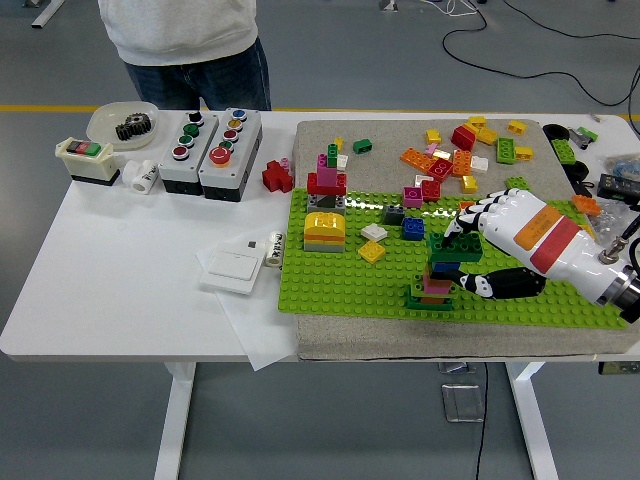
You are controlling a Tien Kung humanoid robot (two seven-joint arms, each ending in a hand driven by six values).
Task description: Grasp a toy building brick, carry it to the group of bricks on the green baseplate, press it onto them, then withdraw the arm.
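Observation:
On the green baseplate [340,285] stands a small stack of bricks [432,288] in green, pink, orange and blue. A dark green brick [452,243] sits on top of it. My right hand [472,254], white with black finger joints, comes in from the right. Its fingers [476,216] rest on top of the brick and the thumb [484,284] lies low beside the stack, so the hand is not closed on the brick. My left arm is out of view.
Loose bricks [455,150] lie scattered on the grey mat behind the baseplate. A red and pink tower [326,180] and a yellow block [324,231] stand on the plate's left. Button boxes [210,150], a bowl [100,124] and a white switch plate [232,268] lie left. A person [185,40] stands opposite.

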